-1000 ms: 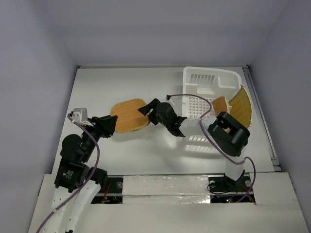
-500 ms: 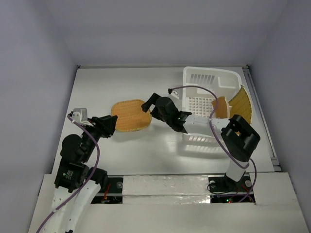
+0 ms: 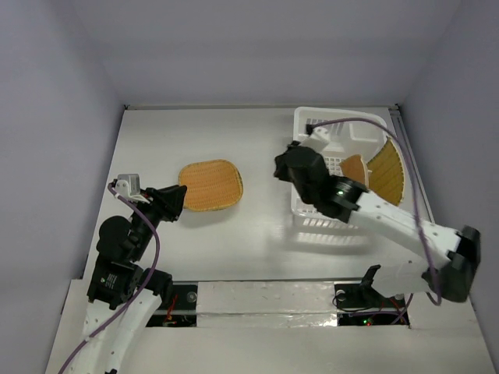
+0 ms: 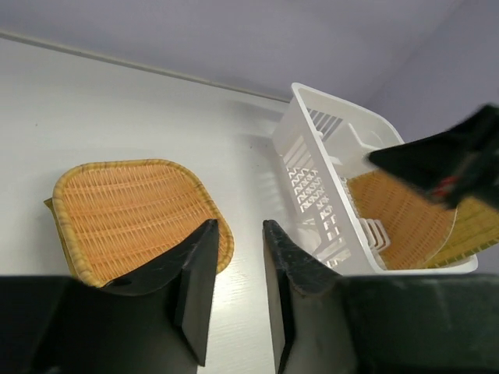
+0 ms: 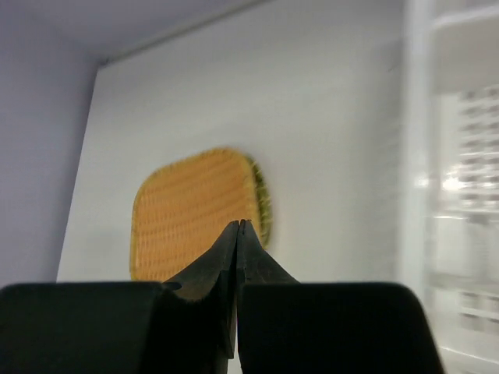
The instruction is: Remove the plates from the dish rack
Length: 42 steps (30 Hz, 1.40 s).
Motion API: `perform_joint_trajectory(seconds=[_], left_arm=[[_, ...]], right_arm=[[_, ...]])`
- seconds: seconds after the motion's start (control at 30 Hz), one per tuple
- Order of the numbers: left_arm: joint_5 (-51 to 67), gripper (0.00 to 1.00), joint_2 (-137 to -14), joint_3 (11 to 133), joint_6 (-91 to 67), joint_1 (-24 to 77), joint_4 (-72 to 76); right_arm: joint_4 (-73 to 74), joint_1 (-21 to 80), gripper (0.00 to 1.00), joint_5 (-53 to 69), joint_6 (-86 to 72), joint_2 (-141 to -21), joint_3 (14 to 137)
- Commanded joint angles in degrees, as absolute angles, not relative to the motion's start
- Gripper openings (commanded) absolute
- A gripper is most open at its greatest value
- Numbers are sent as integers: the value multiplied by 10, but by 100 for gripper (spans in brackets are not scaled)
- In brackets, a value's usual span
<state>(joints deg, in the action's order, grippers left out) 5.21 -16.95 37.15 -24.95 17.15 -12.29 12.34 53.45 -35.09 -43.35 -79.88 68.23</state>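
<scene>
Soft, even light falls from above, leaving a sheen on the table point(image 3: 257, 234). The right wrist view smears the dish rack point(image 5: 460, 156).

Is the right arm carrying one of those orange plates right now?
No, the right arm's fingers are pressed together with nothing between them, and the orange plate lies flat on the table beyond them.

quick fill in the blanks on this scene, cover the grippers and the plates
1. The right gripper is ___, holding nothing.
2. The left gripper is ___.
3. The dish rack holds ___ plates.
4. In the top view, the plate stack lies ___ of the rack.
Missing words: shut, open, two, left.
</scene>
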Motion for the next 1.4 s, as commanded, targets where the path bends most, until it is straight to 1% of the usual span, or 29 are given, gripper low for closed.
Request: perform_joint_trajectory(seconds=[0.0, 0.03, 0.07, 0.1, 0.13, 0.17, 0.2, 0.23, 0.27, 0.33, 0.4, 0.43, 0.5, 0.57, 0.73, 0.9, 0.93, 1.0, 1.03, 1.13, 1.2, 1.3, 1.37], left_arm=[[58, 24, -157, 374, -250, 168, -98], [57, 22, -157, 374, -251, 168, -98], [55, 17, -156, 374, -251, 168, -98], [55, 15, -155, 373, -251, 168, -98], [52, 14, -153, 373, -252, 168, -98], [52, 13, -152, 373, -251, 168, -98], [52, 13, -150, 374, -252, 168, -98], [51, 13, -149, 374, -252, 168, -99], [51, 14, -148, 374, -252, 168, -100], [50, 16, -146, 374, -252, 168, -101], [50, 20, -144, 375, -252, 168, -102], [51, 22, -144, 375, -252, 168, -101], [50, 25, -142, 375, -251, 168, -102], [49, 26, -141, 375, -252, 173, -104], [48, 28, -137, 376, -251, 173, -104], [50, 28, -136, 376, -250, 173, -103], [49, 28, -135, 376, -250, 173, -104], [49, 29, -135, 376, -250, 173, -103], [49, 29, -135, 376, -250, 173, -103], [49, 29, -135, 376, -250, 173, -103], [50, 29, -135, 376, -250, 173, -104], [51, 29, -135, 376, -250, 173, -104], [50, 29, -135, 376, -250, 173, -103]], right_arm=[[310, 514, 0, -514, -390, -700, 707], [342, 503, 0, -525, -393, -682, 701], [375, 474, 0, -529, -395, -647, 696], [427, 454, 0, -532, -396, -630, 692], [449, 434, 7, -531, -396, -616, 686], [467, 390, 16, -532, -392, -601, 674], [481, 369, 32, -527, -373, -578, 668], [483, 351, 64, -523, -361, -568, 662], [483, 317, 72, -518, -349, -561, 657], [482, 294, 81, -492, -317, -555, 660], [466, 267, 81, -457, -277, -562, 665], [465, 262, 79, -447, -268, -582, 670], [481, 262, 76, -452, -257, -608, 686], [488, 257, 71, -454, -247, -644, 692], [478, 257, 69, -439, -219, -675, 679], [468, 230, 67, -445, -195, -710, 682], [468, 230, 64, -445, -194, -716, 684], [461, 230, 61, -441, -187, -725, 687], [459, 230, 56, -443, -183, -736, 687], [471, 230, 47, -459, -178, -758, 696], [475, 230, 45, -464, -167, -764, 700], [482, 230, 39, -479, -156, -766, 702], [486, 230, 33, -487, -154, -763, 703]])
